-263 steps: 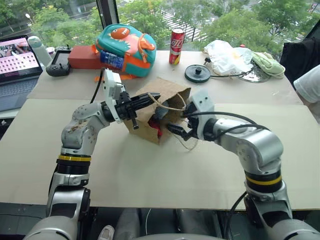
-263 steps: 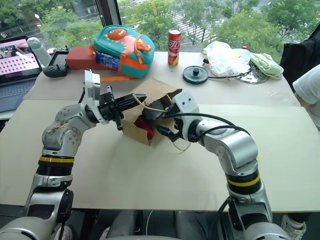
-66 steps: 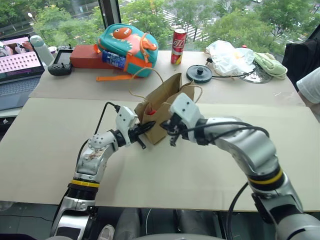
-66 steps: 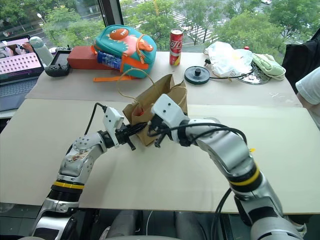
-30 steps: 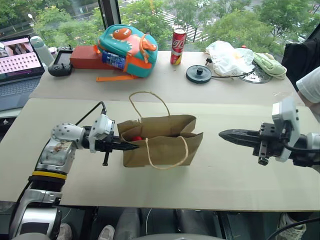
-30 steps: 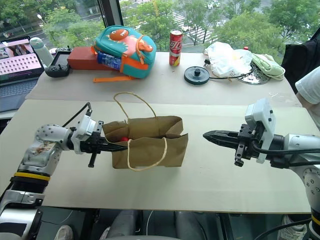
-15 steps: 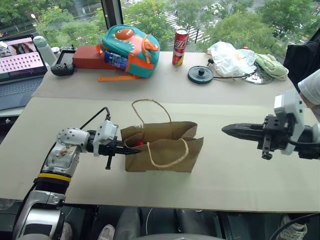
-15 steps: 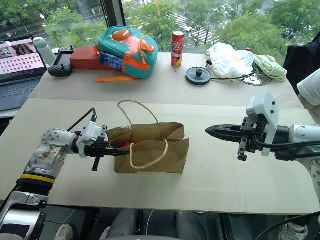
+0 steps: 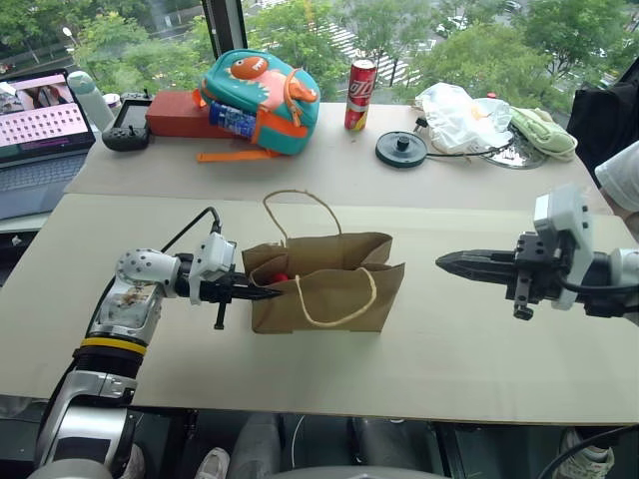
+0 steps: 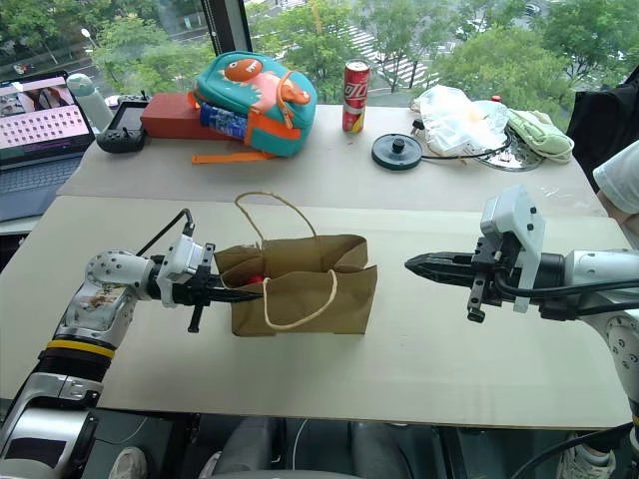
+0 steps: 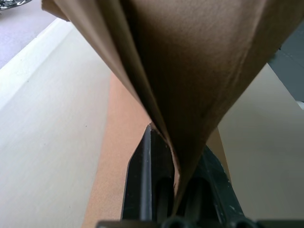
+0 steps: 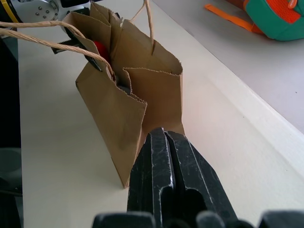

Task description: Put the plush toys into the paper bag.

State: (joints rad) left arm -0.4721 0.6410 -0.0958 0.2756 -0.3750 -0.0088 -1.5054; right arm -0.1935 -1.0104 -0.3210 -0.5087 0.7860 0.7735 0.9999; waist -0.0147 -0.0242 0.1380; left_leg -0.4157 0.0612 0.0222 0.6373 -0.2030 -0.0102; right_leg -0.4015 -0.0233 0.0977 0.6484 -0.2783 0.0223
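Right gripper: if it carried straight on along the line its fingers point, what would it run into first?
Most likely the paper bag. The right gripper is shut and points across bare table toward the bag's near end, with nothing between them; the right wrist view shows that end straight ahead. Its exact height against the bag is uncertain.

A plain brown paper bag [image 9: 329, 294] with tan twine handles [image 9: 300, 215] is seen. Red [image 9: 281, 278] is glimpsed inside it. Black fingers [image 9: 469, 264] are shown.

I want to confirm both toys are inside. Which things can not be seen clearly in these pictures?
- Grey-blue ball: hidden by the paper bag walls.
- Red chili pepper: a red patch at the bag's mouth, the rest covered.
- Left gripper tips: the far one behind the bag's edge in the head views; paper fold between its fingers in the left wrist view.
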